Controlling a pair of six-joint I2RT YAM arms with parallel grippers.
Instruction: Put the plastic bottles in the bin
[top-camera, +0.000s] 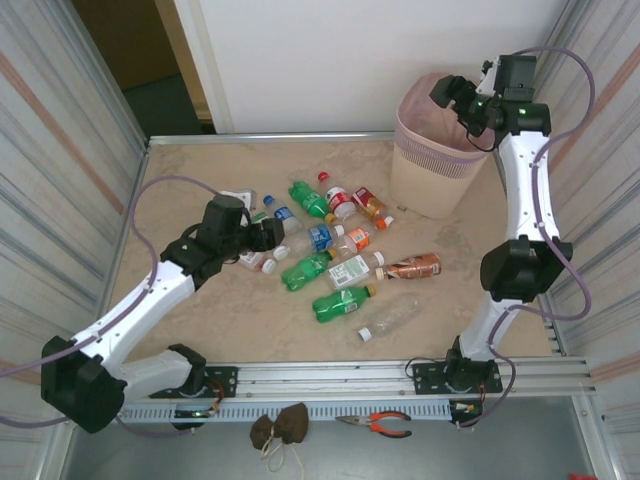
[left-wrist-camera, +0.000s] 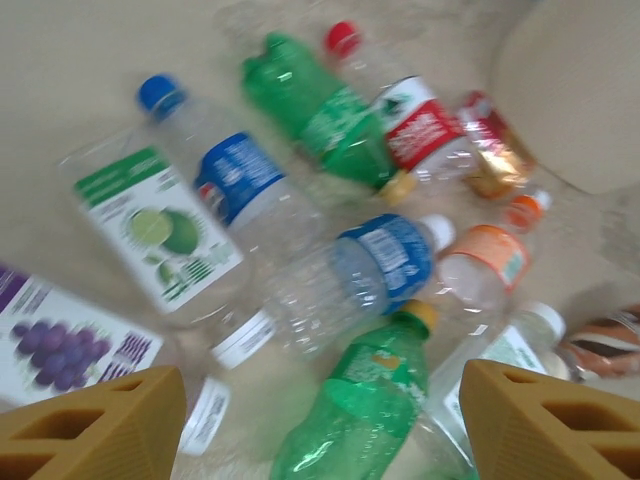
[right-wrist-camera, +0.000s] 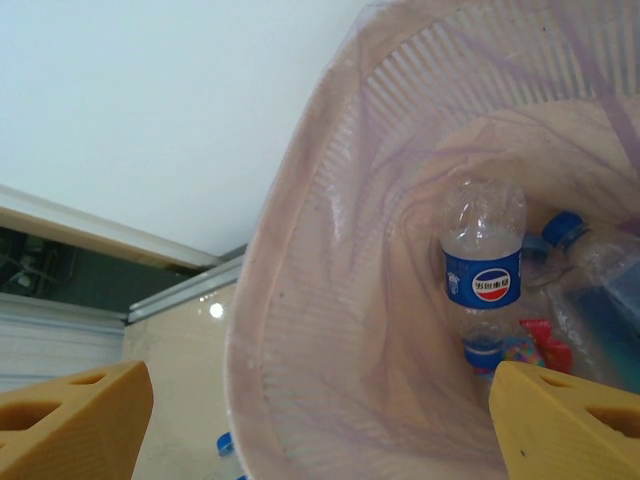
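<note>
Right wrist: bin (right-wrist-camera: 290, 260), bottles (right-wrist-camera: 483, 270) inside, directly below wide-open, empty right pincer (right-wrist-camera: 320, 412).

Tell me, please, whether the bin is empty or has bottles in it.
Not empty: the right wrist view shows a clear blue-labelled bottle inside the bin, with a blue-capped bottle beside it.

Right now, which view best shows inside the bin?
Right wrist: it looks down into the bin, showing a blue-labelled clear bottle. Top external shows its rim and outer wall. Left wrist catches what seems a blurred beige patch of its body.
</note>
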